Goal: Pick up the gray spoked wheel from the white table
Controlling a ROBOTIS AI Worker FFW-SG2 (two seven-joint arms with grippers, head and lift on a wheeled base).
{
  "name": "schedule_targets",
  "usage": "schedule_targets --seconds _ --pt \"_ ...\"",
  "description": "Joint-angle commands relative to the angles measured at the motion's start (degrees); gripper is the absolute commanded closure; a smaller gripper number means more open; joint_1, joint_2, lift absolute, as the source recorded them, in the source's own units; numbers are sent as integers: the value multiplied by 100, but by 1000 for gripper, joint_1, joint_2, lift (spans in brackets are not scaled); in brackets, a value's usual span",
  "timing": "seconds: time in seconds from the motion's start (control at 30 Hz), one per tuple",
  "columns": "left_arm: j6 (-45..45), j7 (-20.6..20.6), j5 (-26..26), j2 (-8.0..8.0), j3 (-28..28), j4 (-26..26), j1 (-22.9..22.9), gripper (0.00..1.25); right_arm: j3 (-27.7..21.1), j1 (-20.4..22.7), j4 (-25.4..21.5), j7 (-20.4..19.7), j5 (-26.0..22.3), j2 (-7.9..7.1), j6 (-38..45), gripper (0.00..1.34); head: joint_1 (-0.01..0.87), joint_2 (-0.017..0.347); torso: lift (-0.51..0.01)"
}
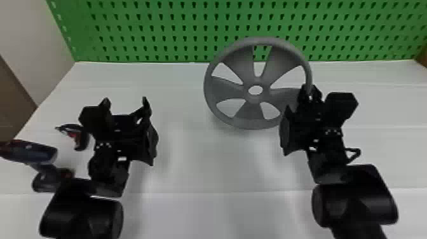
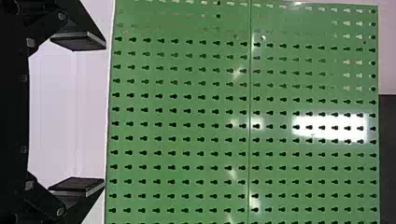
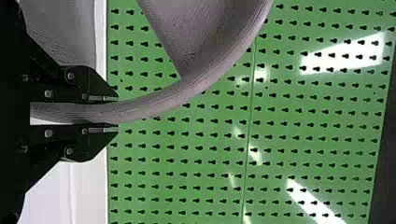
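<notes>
Small pale marks were seen on the left arm (image 1: 108, 171) and the right arm (image 1: 327, 165), too small to be made out.

The gray spoked wheel (image 1: 254, 109) was held upright, or nearly so, over the far part of the white table (image 1: 197, 162), with its open spokes turned toward the head camera. Whether the table was touched by its lower edge could not be told. The wheel was gripped at the side of its rim by the right claw (image 1: 310, 92); in the right wrist view the rim (image 3: 159, 105) was seen lying between the two black fingers (image 3: 95, 77), which were closed onto it. Most of the wheel was placed to the left of that claw, toward the middle of the table, and behind it the green pegboard (image 1: 159, 28) was seen.

The left claw (image 1: 125, 101) was held well apart from the wheel, over the left part of the table, with its fingers spread wide. Near the left arm, a drill (image 1: 35, 152) and a small dark and red tool (image 1: 77, 138) were seen.
</notes>
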Motion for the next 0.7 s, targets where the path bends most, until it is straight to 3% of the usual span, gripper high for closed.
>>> schedule_targets --seconds 0.0,0.67 --pt "4 0 -17 -8 29 1 -18 236 7 28 0 0 -25 -5 29 1260 770 44 -98" --pt "-4 0 -61 -114 143 19 -1 236 78 28 -26 0 -25 21 38 1262 770 44 -98"
